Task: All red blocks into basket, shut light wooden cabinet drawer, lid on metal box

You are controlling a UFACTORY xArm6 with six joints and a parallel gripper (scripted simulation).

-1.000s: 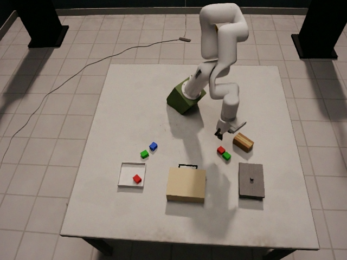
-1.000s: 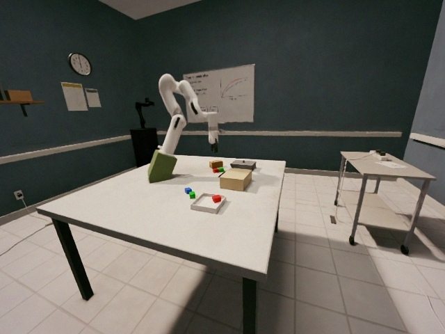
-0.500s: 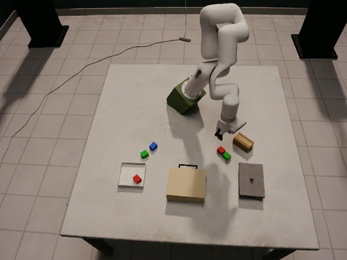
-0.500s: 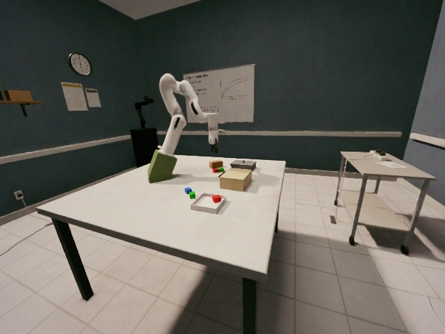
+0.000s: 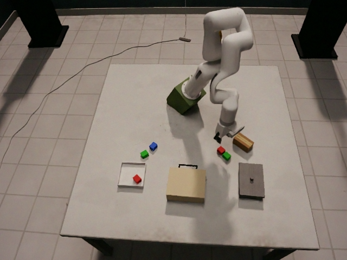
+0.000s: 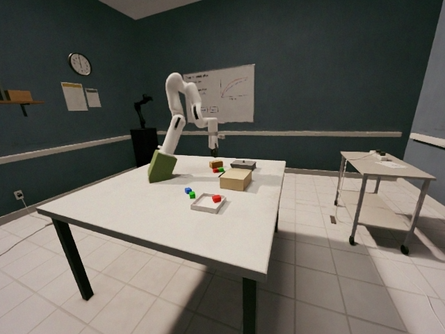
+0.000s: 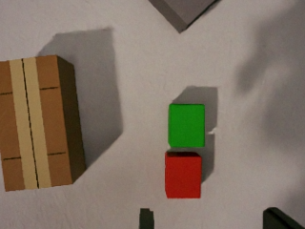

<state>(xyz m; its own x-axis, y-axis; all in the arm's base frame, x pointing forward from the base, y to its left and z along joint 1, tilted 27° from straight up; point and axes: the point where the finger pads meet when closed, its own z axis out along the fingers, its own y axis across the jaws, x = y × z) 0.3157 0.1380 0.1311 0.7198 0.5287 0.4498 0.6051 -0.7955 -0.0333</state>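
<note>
Wrist view, bottom edge: the pincer hangs mostly open, holding nothing. Lower centre, the red block sits just beside a green block; a misaligned descent could knock or grab both.

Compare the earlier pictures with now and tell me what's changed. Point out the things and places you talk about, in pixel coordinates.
The gripper (image 5: 218, 137) (image 6: 214, 152) (image 7: 211, 221) has come down a little, toward the red block (image 5: 220, 150) (image 6: 215, 170) (image 7: 183, 176) beside the brown box (image 5: 243, 142) (image 6: 215, 164) (image 7: 35, 124). Nothing was taken hold of or let go. The blocks, basket (image 5: 131, 187) (image 6: 204, 209), cabinet (image 5: 186, 183) (image 6: 235, 178) and metal box (image 5: 251, 188) (image 6: 243, 168) (image 7: 183, 11) look unmoved.
</note>
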